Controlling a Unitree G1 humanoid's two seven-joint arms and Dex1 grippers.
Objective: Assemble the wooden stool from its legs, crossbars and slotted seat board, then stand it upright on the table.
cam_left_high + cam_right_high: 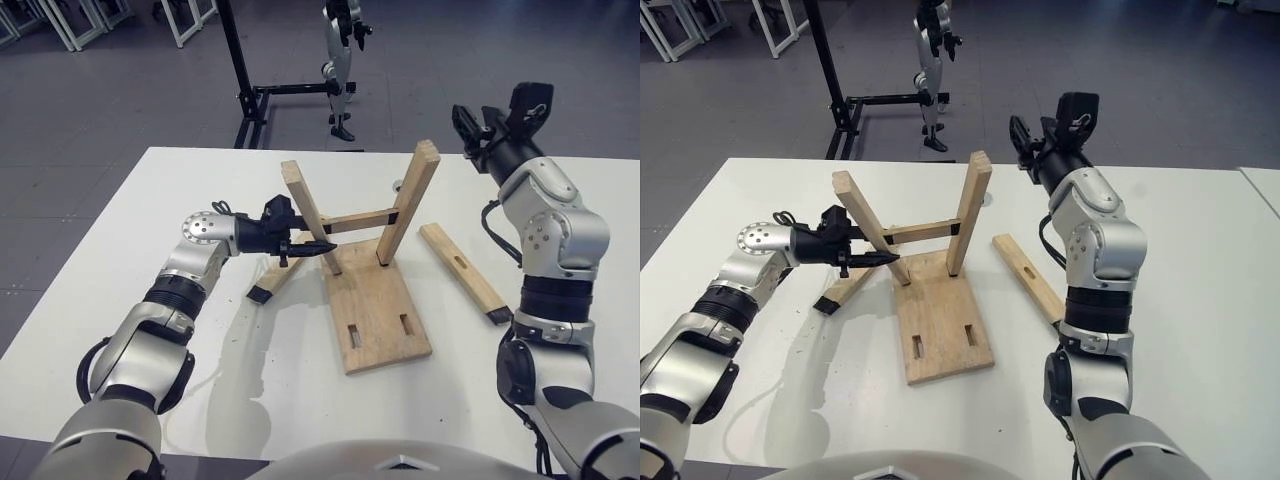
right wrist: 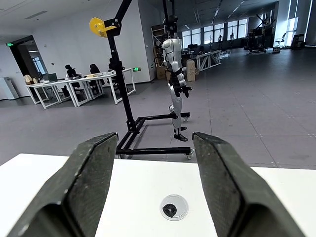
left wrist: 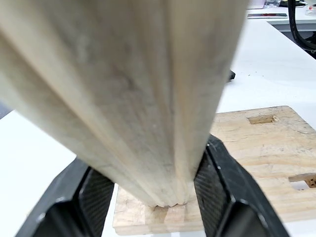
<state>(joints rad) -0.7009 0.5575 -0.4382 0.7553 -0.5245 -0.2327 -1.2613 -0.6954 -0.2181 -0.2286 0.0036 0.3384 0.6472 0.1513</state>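
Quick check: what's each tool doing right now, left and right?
Left tool: closed on the left standing leg, near the seat board.
Right tool: open, empty.

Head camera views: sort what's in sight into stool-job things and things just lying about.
Belongs to the job: seat board; left fitted leg, clamped by the left gripper; right fitted leg; crossbar joining them; left loose leg and right loose leg lying on the table; right gripper, open, raised.

Just lying about: round disc on the table; black stand and humanoid on the floor behind.
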